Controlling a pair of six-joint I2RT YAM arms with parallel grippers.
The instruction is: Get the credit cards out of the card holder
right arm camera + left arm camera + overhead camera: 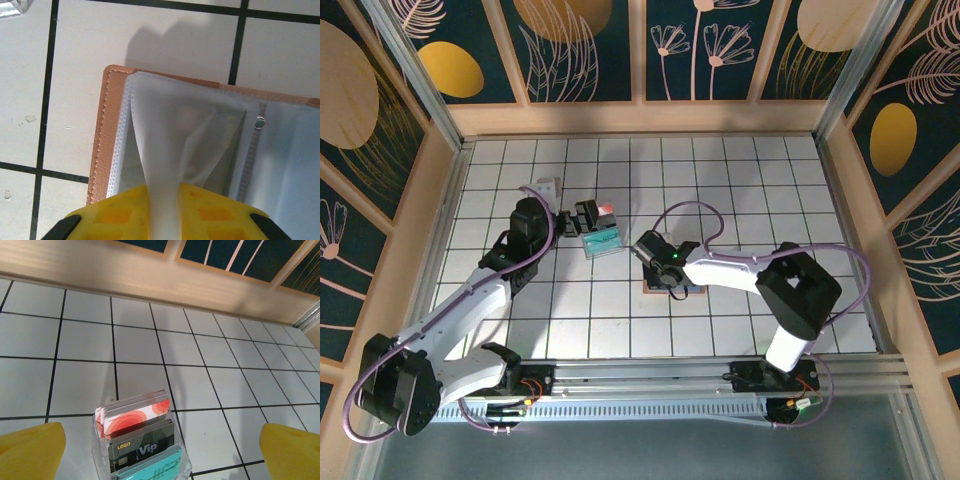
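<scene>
On my right-wrist feed the right fingers (pixel 215 217) are pressed together on a cloudy plastic sleeve (pixel 160 145) of the holder (pixel 100 150). The film is pulled into a narrow twisted strip that runs down between the two yellow pads. The holder lies open and flat on the surface (pixel 75 60), with its tan stitched border along the left and top. More sleeves spread off to the right, past a small rivet (pixel 258 121) on the spine strip. I cannot tell whether any credit cards sit in the pockets, because the plastic is too hazy. From the top camera the holder sits near the middle of the tiled surface, just ahead of the right arm (pixel 740 270), whose wrist covers most of it.

The left fingers (pixel 30 450) stand wide apart and hold nothing, one yellow tip in each lower corner of the left-wrist feed. Between them, touching neither, stands a clear box (pixel 98 455) with cards upright in it. There is a red-patterned card (pixel 135 420) with more card edges behind it, a dark card (pixel 142 447) marked Vip in front of that, and a teal card (pixel 155 470) nearest the camera. From above, the box is left of the holder and apart from it, with the left arm (pixel 480 290) stretched towards it
</scene>
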